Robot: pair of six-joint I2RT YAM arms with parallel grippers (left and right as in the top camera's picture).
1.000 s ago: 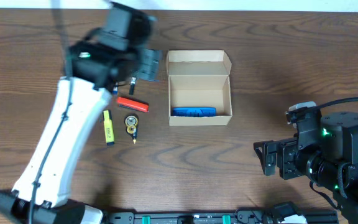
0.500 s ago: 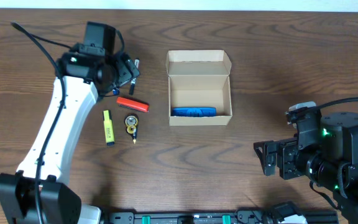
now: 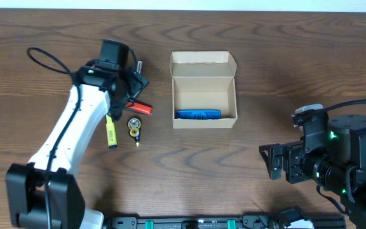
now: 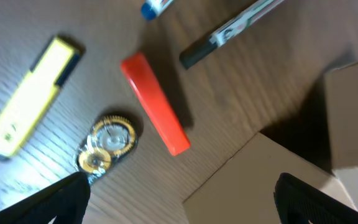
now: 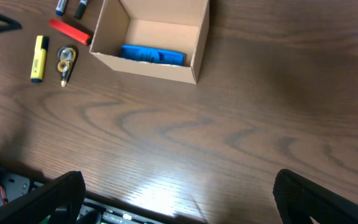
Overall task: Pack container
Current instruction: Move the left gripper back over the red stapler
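Cardboard box (image 3: 203, 65) open with blue case (image 3: 198, 114) inside, ready for more; left gripper (image 3: 132, 92) spread wide and empty above red marker (image 3: 138, 107) to grab it, right gripper (image 3: 278, 162) spread wide too.

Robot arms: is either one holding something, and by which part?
Nothing is held. The left gripper hangs open above the red plastic marker without touching it; the right gripper is open over the brown wooden table.
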